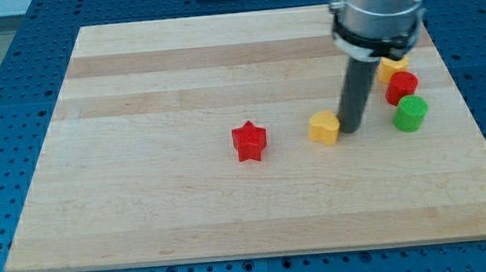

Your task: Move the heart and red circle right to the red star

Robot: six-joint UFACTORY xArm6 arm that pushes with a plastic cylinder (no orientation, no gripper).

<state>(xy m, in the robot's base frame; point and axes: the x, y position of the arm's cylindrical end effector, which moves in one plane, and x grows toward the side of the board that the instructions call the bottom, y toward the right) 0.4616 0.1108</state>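
Observation:
A red star point(249, 141) lies near the board's middle. A yellow heart point(324, 127) lies to its right. My tip point(351, 129) stands right against the heart's right side. A red circle point(401, 87) lies further right, near the board's right edge, with a yellow block point(392, 65) just above it, partly hidden by the arm, and a green block point(410, 113) just below it.
The wooden board point(188, 208) rests on a blue perforated table point(0, 101). The arm's grey body point(382, 10) hangs over the board's upper right.

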